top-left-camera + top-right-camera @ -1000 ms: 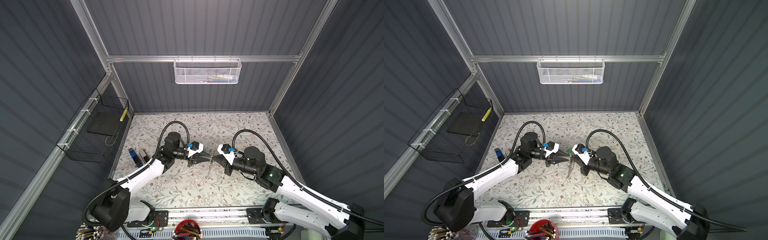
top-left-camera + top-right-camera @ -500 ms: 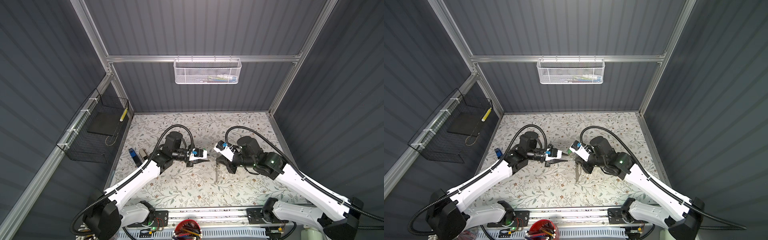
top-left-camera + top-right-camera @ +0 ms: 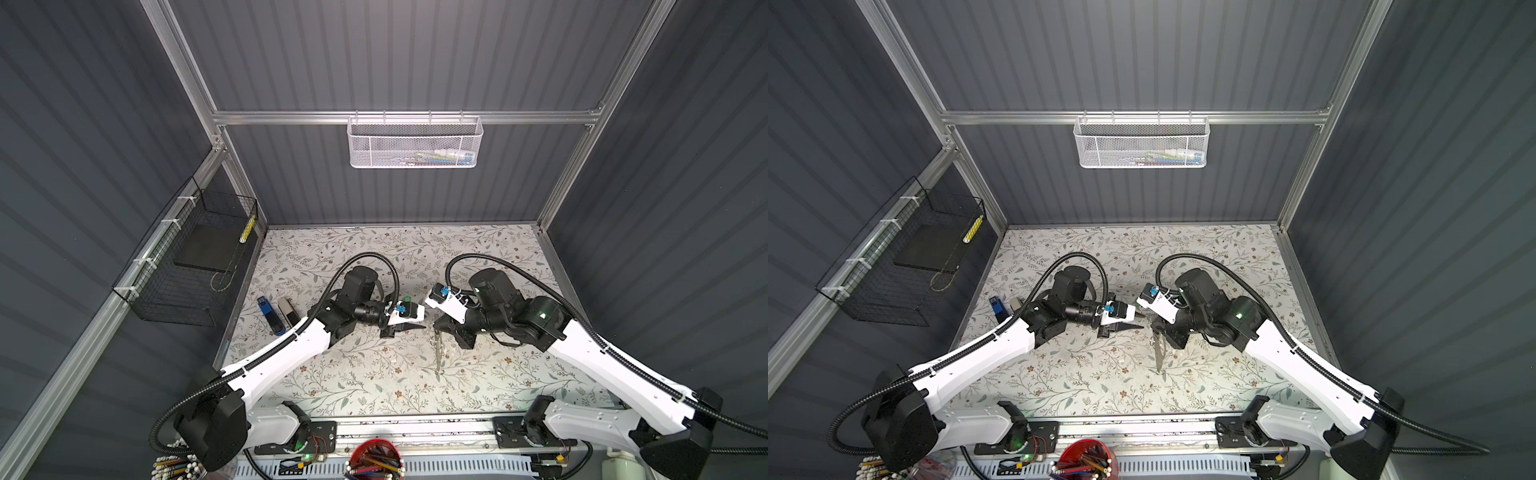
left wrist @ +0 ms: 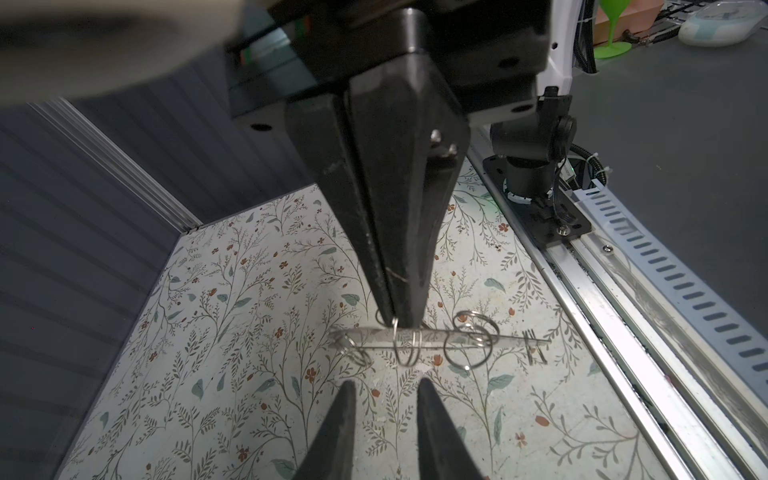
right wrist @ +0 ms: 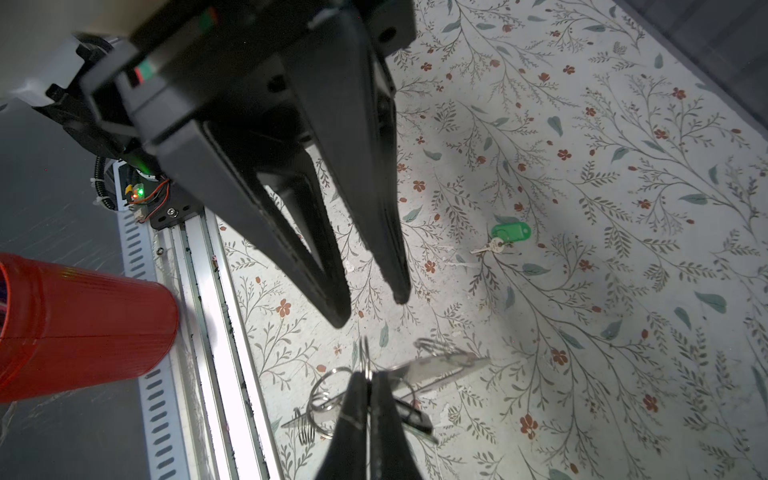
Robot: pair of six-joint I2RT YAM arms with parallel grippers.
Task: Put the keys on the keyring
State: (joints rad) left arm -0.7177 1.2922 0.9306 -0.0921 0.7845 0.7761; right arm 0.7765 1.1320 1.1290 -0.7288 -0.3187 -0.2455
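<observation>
- Top views: the right gripper (image 3: 436,328) is pressed together at the upper end of the keyring (image 3: 438,353), which hangs with its long axis running toward the near rail. The left gripper (image 3: 420,326) points at it, just beside but apart
- Top view: the green-tagged key (image 3: 408,298) shows just beyond the left gripper's wrist, so the left arm is judged nearer
- Left wrist view: left gripper fingers (image 4: 347,415) are spread with nothing between them. The keyring (image 4: 449,338) lies edge-on straight ahead, crosswise to them, and the right gripper (image 4: 395,322) pinches one small loop
- Right wrist view: the green-tagged key (image 5: 509,232) lies loose on the surface (image 5: 623,208), well apart from both grippers and off to the side of the left gripper (image 5: 370,303); the left gripper closing on the keyring looks the likely next step
</observation>
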